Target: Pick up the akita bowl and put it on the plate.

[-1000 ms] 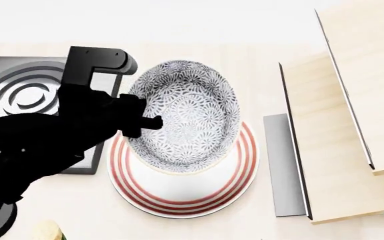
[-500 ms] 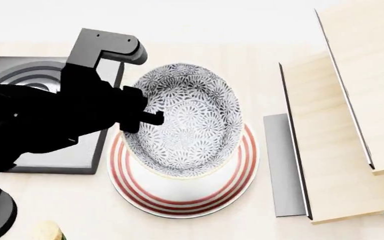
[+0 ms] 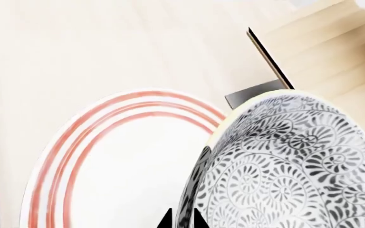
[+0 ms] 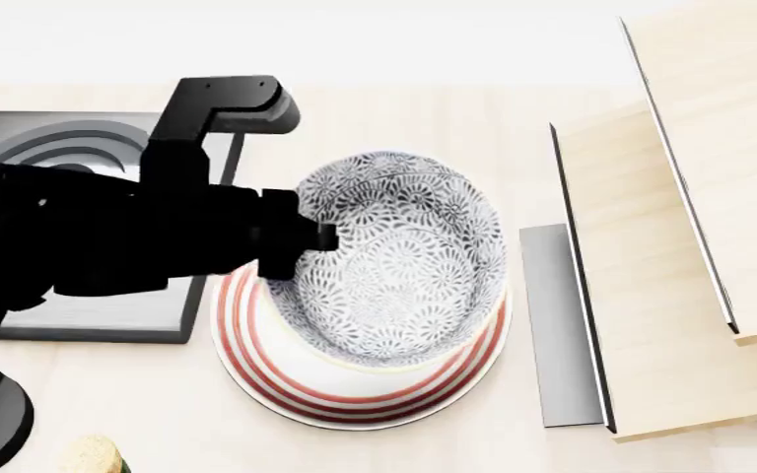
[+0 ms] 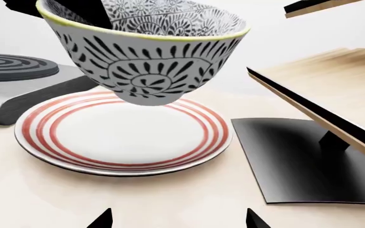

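Observation:
The akita bowl point(image 4: 398, 261), grey-and-white floral with a pale rim, hangs tilted over the plate point(image 4: 352, 399), a white plate with red rings. My left gripper point(image 4: 310, 236) is shut on the bowl's left rim. In the left wrist view the bowl's wall point(image 3: 189, 209) sits between the two fingertips of the left gripper point(image 3: 182, 222), with the plate point(image 3: 119, 161) below. The right wrist view shows the bowl point(image 5: 150, 57) lifted above the plate point(image 5: 119, 137), its foot clear of the far part. My right gripper point(image 5: 177, 223) is open and holds nothing.
A square dark grey burner point(image 4: 70, 148) stands left of the plate, partly behind my left arm. A dark grey mat point(image 4: 556, 325) lies right of the plate, under slanted wooden boards point(image 4: 668, 276). A small yellowish object point(image 4: 90, 455) shows at the near left edge.
My left arm has carried the bowl to the right and nearer, so it now hangs more squarely over the plate. The grip has stayed shut on the rim.

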Controlling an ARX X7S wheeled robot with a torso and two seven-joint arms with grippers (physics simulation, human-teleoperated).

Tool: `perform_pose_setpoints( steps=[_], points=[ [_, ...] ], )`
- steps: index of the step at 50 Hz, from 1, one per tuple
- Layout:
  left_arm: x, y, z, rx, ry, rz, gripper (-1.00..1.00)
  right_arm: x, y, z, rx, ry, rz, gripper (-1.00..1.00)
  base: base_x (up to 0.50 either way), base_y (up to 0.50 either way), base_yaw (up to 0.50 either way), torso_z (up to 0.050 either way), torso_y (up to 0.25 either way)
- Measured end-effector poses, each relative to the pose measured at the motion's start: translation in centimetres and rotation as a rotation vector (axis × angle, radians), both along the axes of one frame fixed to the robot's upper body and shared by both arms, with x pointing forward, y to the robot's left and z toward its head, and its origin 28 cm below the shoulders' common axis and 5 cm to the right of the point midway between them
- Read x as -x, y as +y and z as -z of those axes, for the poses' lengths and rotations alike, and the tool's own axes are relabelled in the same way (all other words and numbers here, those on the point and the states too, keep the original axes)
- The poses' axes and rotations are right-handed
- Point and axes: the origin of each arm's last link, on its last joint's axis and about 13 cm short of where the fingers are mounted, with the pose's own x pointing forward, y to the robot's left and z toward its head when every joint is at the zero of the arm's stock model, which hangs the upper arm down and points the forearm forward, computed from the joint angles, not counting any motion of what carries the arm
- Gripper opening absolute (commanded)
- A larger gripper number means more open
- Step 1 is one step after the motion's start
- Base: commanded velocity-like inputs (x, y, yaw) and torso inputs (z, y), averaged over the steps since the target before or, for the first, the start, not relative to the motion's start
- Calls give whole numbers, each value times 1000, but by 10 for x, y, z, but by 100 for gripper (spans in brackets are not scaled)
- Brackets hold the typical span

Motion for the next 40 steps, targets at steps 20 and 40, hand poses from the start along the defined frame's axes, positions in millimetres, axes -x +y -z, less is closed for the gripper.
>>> perform_pose_setpoints(
  steps=[20,40],
  points=[
    [-14,0,14,117,43,-90,-100,0,0,0,-5,3,-4,100,0,0,0,0,1],
    [-20,6,32,114,13,-200,-100,0,1,0,-5,2,-7,100,0,0,0,0,0]
  ],
)
